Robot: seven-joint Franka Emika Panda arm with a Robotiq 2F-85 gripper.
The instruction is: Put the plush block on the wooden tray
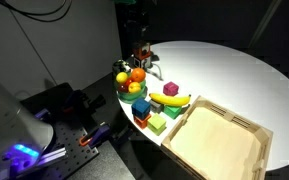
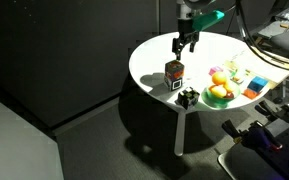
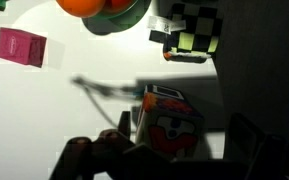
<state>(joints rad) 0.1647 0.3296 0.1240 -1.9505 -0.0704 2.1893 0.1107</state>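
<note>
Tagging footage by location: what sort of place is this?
Probably a robotics lab: a dark backdrop stands behind the round white table, a gripper hangs above the plush block, and cabled equipment sits beside the table.

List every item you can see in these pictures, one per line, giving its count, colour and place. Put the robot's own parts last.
table: one, white, round, carrying everything else
wooden tray: one, pale wood, at the table edge, nothing in it
plush block: one, red and orange, directly below the fingers
dark cube: one, black with pale patches, near the table edge
bowl: one, green, holding orange and yellow fruit
banana: one, yellow, between bowl and tray
small blocks: at least three, red, blue, green, beside the tray
fingers: two, black, spread open above the plush block
</note>
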